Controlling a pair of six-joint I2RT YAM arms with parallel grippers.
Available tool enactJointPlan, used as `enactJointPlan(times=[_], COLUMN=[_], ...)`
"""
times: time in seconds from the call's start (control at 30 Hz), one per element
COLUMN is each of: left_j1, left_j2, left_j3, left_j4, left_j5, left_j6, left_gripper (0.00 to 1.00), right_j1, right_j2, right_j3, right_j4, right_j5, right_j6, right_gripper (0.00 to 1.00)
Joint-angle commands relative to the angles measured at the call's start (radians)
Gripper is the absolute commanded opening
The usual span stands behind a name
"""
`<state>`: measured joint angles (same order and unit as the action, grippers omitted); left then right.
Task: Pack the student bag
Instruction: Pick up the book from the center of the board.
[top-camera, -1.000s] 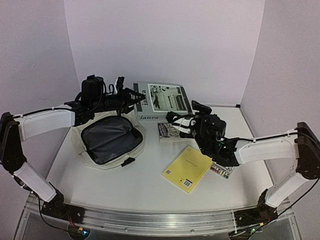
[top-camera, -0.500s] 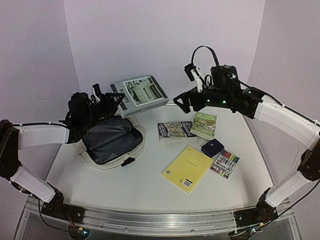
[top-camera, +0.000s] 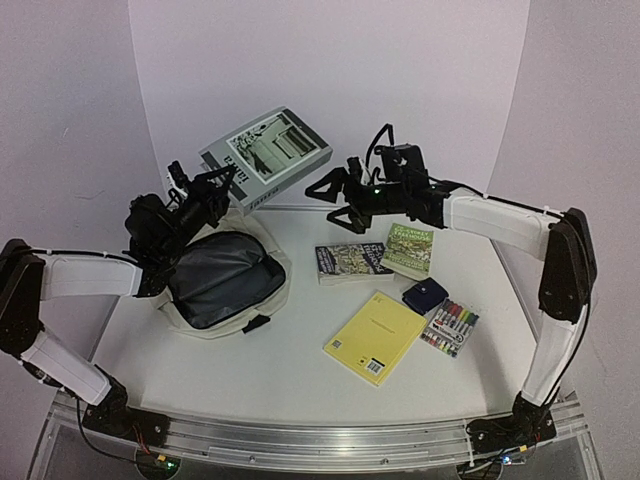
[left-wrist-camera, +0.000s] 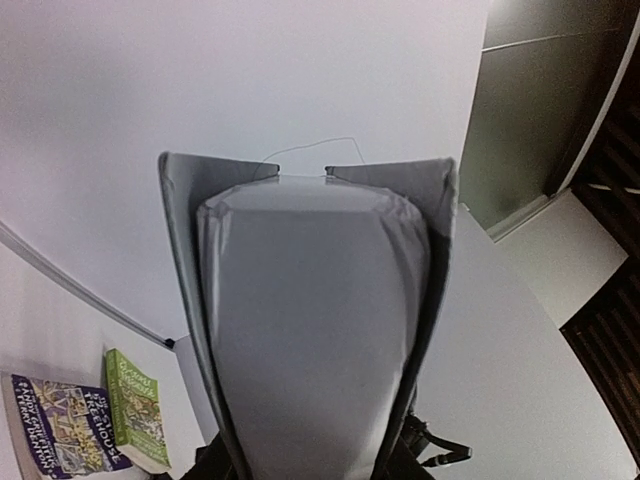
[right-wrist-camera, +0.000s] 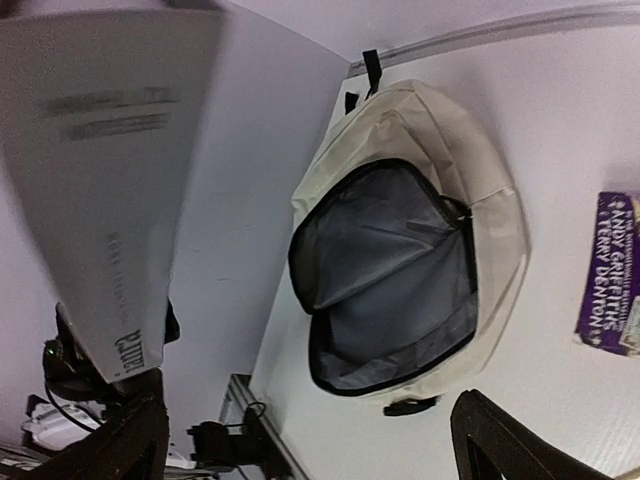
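Student bag (top-camera: 222, 282) unzipped | below L pincer (top-camera: 218, 186) | holding grey book (top-camera: 268, 152)

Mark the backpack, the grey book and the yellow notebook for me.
backpack (top-camera: 225, 280), top view, open grey lining.
grey book (top-camera: 265, 157), top view, middle of cover.
yellow notebook (top-camera: 375, 337), top view, middle of cover.

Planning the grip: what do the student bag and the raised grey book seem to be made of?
The student bag: soft cream fabric, matte; it slumps and creases. The grey book: paper with a smooth printed cover, possibly glossy; it looks flat and stiff.
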<state>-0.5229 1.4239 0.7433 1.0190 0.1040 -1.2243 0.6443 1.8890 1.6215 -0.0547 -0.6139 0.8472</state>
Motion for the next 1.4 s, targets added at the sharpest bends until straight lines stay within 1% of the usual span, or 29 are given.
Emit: enactJointPlan(times=[0.0, 0.07, 0.3, 0.5, 0.6, 0.7, 0.8, 0.9, 0.97, 1.0, 1.1, 1.23, 1.37], left_j1=[-0.032, -0.040, -0.043, -0.045, -0.045, -0.052, -0.060, -0.071, -0.075, -0.080, -0.087, -0.094, -0.103], left_j2=[0.038, 0.045, 0.041, 0.068, 0.090, 0.115, 0.149, 0.185, 0.204, 0.211, 0.221, 0.216, 0.210], left_j3=[0.015, 0.015, 0.006, -0.006, -0.010, 0.010, 0.025, 0.034, 0.037, 0.039, 0.042, 0.040, 0.043], left_j4=[0.159, 0.163, 0.145, 0.167, 0.189, 0.185, 0.201, 0.226, 0.236, 0.240, 0.241, 0.235, 0.216], left_j5=[0.013, 0.009, -0.003, -0.016, -0.023, -0.001, 0.012, 0.018, 0.025, 0.026, 0.031, 0.036, 0.048], left_j6=[-0.039, -0.044, -0.057, -0.110, -0.136, -0.145, -0.169, -0.196, -0.207, -0.208, -0.210, -0.207, -0.197], left_gripper=[0.31, 0.31, 0.32, 0.32, 0.32, 0.32, 0.32, 0.34, 0.34, 0.34, 0.35, 0.35, 0.35], right_j1=[0.012, 0.019, 0.031, 0.032, 0.036, 0.037, 0.037, 0.037, 0.037, 0.037, 0.036, 0.033, 0.030], right_j2=[0.021, 0.023, 0.045, 0.075, 0.084, 0.093, 0.102, 0.105, 0.106, 0.106, 0.106, 0.110, 0.115], right_j3=[0.009, -0.010, -0.052, -0.057, -0.049, -0.049, -0.056, -0.068, -0.078, -0.080, -0.090, -0.095, -0.092], right_j4=[0.323, 0.406, 0.568, 0.646, 0.657, 0.646, 0.640, 0.639, 0.636, 0.634, 0.623, 0.603, 0.571], right_j5=[-0.071, -0.063, -0.064, -0.051, -0.044, -0.027, -0.012, 0.000, 0.007, 0.010, 0.021, 0.030, 0.039], right_j6=[0.242, 0.272, 0.360, 0.420, 0.429, 0.426, 0.428, 0.436, 0.438, 0.439, 0.436, 0.426, 0.408], right_gripper=[0.98, 0.98, 0.98, 0.98, 0.98, 0.93, 0.86, 0.77, 0.68, 0.66, 0.66, 0.60, 0.61])
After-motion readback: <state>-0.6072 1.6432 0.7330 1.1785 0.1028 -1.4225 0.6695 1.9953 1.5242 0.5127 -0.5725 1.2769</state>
